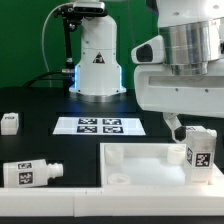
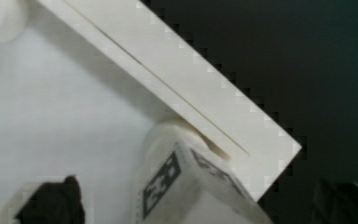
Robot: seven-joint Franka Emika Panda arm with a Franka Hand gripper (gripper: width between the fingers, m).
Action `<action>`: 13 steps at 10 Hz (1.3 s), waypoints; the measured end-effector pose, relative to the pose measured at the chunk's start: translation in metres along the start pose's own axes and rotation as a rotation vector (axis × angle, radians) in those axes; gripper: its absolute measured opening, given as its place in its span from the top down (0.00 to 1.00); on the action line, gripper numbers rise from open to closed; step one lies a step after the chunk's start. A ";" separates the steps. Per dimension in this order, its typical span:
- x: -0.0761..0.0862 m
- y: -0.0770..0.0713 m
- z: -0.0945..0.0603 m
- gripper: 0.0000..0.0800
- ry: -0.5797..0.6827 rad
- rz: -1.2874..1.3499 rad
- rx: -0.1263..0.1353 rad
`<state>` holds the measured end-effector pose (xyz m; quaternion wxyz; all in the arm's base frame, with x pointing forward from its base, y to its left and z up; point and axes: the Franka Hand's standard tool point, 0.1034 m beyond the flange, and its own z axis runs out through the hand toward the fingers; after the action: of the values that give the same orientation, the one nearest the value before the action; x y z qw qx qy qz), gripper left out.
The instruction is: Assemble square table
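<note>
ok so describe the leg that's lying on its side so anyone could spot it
Find the white square tray-like table top at the front. Past its edge toward the exterior view's left, a white peg leg lies on the black table. Unlike the other leg, upright inside the tray, it lies flat, outside the tray.

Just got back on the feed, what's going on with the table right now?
The arm's gripper hangs over the corner of the square table top at the exterior view's right, where one tagged leg stands upright. The jaws look open and clear of that leg, so nothing is held. A second leg lies on its side off the top at the exterior view's left, and a small tagged white piece sits farther back.
</note>
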<state>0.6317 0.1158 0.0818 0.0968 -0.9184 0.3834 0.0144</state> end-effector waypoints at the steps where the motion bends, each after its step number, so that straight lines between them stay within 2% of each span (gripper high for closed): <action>1: 0.001 0.001 0.000 0.19 0.008 -0.128 -0.013; 2: 0.003 0.002 0.000 0.19 0.035 -0.355 -0.058; 3: 0.005 -0.001 0.001 0.19 0.046 -0.528 -0.084; 6: 0.007 0.001 0.004 0.19 0.039 -0.633 -0.088; 7: 0.007 0.001 0.005 0.33 0.040 -0.604 -0.087; 8: 0.007 0.001 0.005 0.33 0.041 -0.584 -0.086; 9: 0.007 0.001 0.005 0.56 0.044 -0.505 -0.084; 10: 0.007 0.001 0.005 0.64 0.046 -0.432 -0.083; 13: 0.005 0.001 0.005 0.64 0.053 -0.109 -0.079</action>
<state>0.6349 0.1123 0.0760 0.0509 -0.9410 0.3346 -0.0003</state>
